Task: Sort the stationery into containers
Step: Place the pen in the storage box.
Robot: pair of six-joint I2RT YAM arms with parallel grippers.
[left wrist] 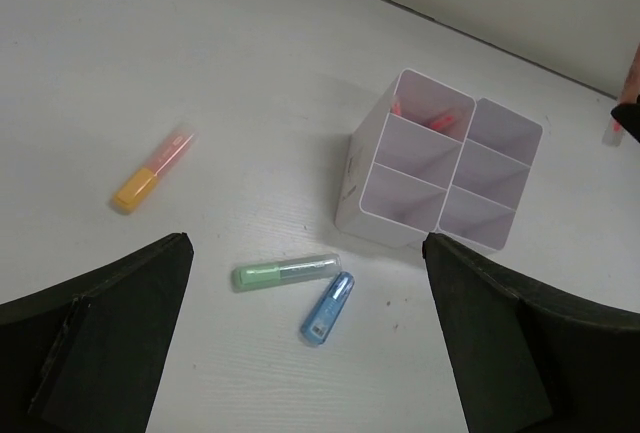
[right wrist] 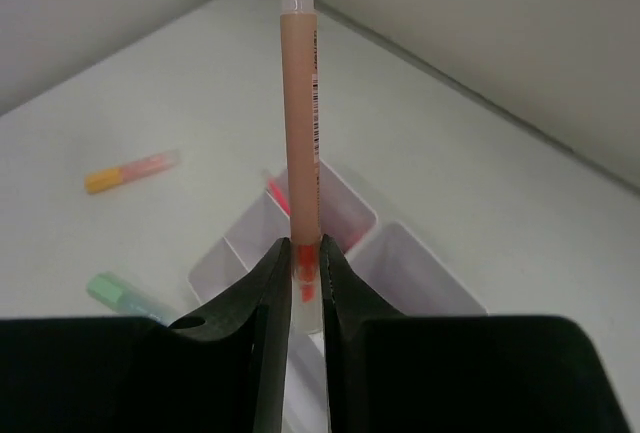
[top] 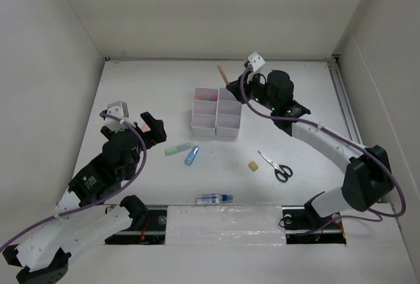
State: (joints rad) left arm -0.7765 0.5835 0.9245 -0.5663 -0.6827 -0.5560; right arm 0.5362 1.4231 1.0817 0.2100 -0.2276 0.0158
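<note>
The white organizer [top: 205, 125] stands mid-table; its far-left compartment holds a red pen [left wrist: 432, 119]. My right gripper [top: 231, 87] hovers over its far end, shut on a pink pen [right wrist: 300, 123] that stands upright from the jaws [top: 222, 72]. My left gripper [top: 149, 130] is open and empty, left of the organizer [left wrist: 375, 215]. In front of it lie a light green marker [left wrist: 285, 273] and a small blue tube [left wrist: 327, 308], touching at one end. An orange-pink pen [left wrist: 153, 169] lies further left.
The tan eraser cube [top: 252, 164] and black-handled scissors [top: 275, 166] lie right of centre. A clear blue-capped bottle [top: 214, 199] lies near the front edge. White walls close in the table on the left, back and right.
</note>
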